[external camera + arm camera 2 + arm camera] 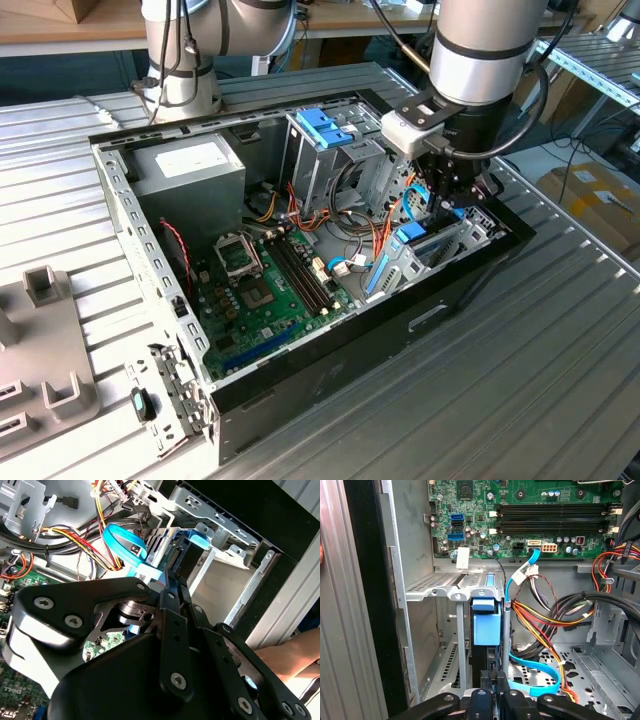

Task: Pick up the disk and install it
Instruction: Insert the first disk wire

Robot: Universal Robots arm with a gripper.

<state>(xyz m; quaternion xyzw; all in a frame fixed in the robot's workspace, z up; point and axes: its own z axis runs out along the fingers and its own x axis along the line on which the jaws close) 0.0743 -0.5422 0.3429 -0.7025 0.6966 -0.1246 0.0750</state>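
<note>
We see the disk (pixel 485 625) standing on edge in a slot of the metal drive cage (pixel 432 587). The gripper (pixel 494 680) hangs just over that cage, its fingers (pixel 481 700) pressed together, with their tips at the disk's exposed edge.

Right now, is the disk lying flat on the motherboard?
No, in the first wrist view the disk stands on edge between the rails of the metal drive cage, apart from the motherboard.

Disk (pixel 485 625) in light blue carrier, upright on edge, slotted into metal drive bay (pixel 430 587)
</note>
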